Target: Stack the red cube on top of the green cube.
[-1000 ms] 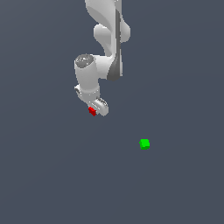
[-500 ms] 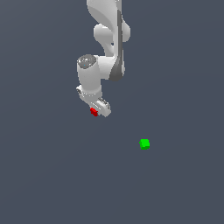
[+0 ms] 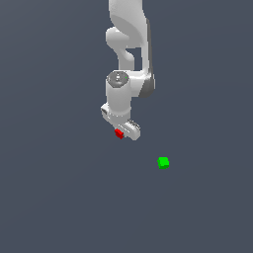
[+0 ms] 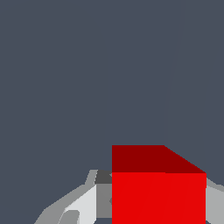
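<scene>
In the exterior view my gripper [image 3: 121, 132] is shut on the red cube [image 3: 119, 133], which shows as a small red patch under the white hand. In the wrist view the red cube [image 4: 157, 192] fills the lower part of the picture, with grey fingers [image 4: 83, 205] against its sides. The green cube [image 3: 163, 162] rests on the dark floor, off to the exterior view's right of the gripper and lower in the picture, apart from it. It does not show in the wrist view.
The white arm [image 3: 128, 44] comes down from the top of the exterior view. A plain dark grey floor [image 3: 59, 197] lies all around; no other object shows.
The gripper with the red cube has moved toward the exterior view's right and lower in the picture, nearer the green cube. The green cube has stayed put.
</scene>
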You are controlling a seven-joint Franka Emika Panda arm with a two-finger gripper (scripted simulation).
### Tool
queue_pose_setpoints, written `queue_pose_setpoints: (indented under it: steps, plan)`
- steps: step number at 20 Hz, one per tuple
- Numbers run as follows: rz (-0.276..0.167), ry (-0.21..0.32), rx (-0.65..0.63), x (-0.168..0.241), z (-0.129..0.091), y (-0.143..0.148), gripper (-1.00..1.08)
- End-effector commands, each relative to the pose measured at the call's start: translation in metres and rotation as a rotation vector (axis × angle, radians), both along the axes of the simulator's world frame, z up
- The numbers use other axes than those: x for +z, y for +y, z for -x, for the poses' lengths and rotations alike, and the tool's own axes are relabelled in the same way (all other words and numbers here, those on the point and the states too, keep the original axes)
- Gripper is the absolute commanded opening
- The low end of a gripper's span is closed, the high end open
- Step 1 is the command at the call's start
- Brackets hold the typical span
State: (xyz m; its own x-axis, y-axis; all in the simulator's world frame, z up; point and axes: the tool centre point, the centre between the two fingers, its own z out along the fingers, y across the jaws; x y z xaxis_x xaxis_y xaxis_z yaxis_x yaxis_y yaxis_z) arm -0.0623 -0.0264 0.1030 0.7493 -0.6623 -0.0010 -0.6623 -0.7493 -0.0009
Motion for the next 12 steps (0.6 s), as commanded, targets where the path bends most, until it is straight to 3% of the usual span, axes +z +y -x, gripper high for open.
queue_pose_setpoints:
  steps: [1, 12]
  plan:
    - [-0.001, -0.001, 0.0, -0.005, -0.012, 0.023, -1.0]
    - [-0.001, -0.001, 0.0, -0.025, -0.07, 0.124, -1.0]
